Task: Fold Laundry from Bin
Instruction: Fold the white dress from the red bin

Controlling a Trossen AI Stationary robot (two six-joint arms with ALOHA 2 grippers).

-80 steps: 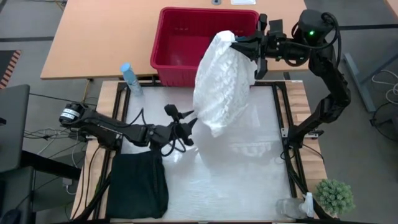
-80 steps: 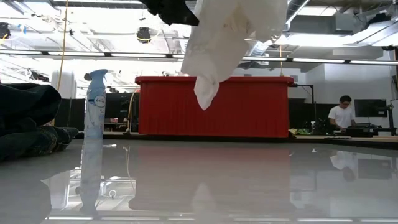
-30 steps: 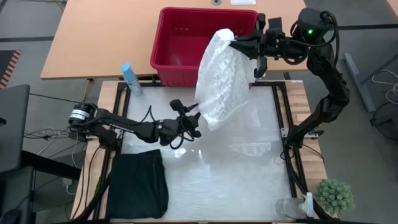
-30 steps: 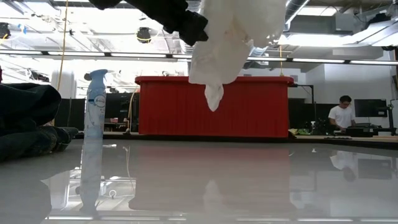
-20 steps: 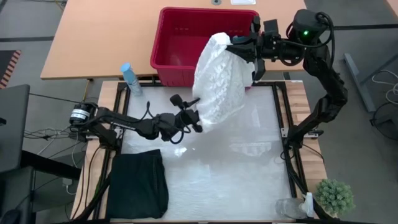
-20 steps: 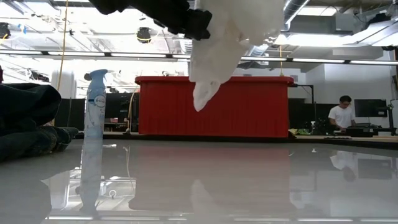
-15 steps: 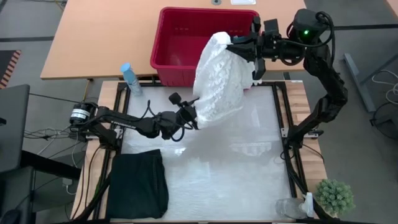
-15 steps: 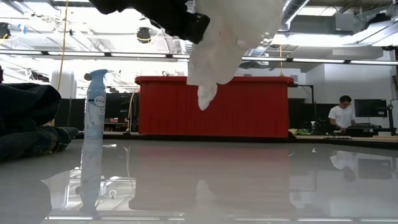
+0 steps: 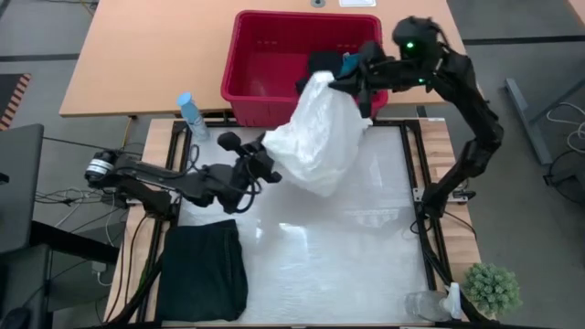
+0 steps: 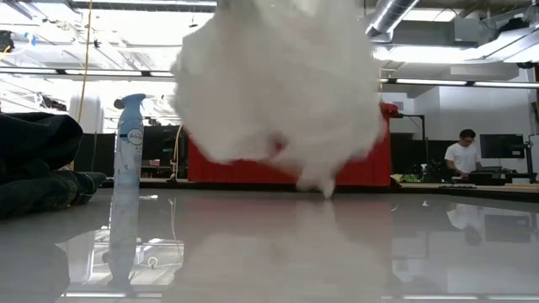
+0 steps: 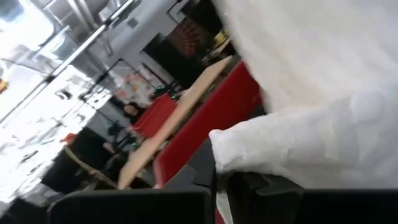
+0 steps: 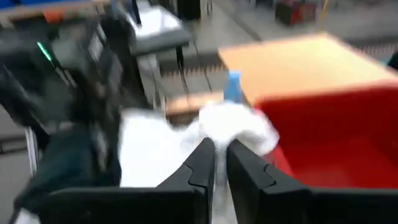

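The white crinkled garment [image 9: 315, 137] hangs spread between my two grippers over the table's far half; in the low view it [image 10: 278, 93] fills the middle, and its lowest tip [image 10: 324, 187] is close above the tabletop. My left gripper [image 9: 263, 157] is shut on its left side. My right gripper [image 9: 352, 80] is by the garment's top, over the right end of the red bin [image 9: 265, 55]. Dark cloth [image 9: 322, 62] and a small blue piece [image 9: 350, 62] lie in the bin. A folded black garment [image 9: 203, 274] lies flat at the near left. My left gripper pinches a bunched fold at the white garment's left edge [image 11: 249, 149] between its two fingers, coming level from the table's left. The cloth runs up and to the right from there, clear of the table. My right gripper has the garment's top end [image 12: 233, 127] at its fingertips, slanting down from the right; only a narrow gap shows between the fingers. The garment hangs below it.
A blue-capped spray bottle [image 9: 189, 114] stands at the table's far left corner. A small potted plant [image 9: 492, 288] and a clear bottle [image 9: 430, 306] stand at the near right corner. A person [image 10: 461, 156] is far back in the room.
My left gripper has shut on the hanging garment's lower left edge, then risen and drawn it toward the table's left. My right gripper has sunk and moved left over the bin. The garment, before a narrow hanging drape, is now spread wide between both grippers.
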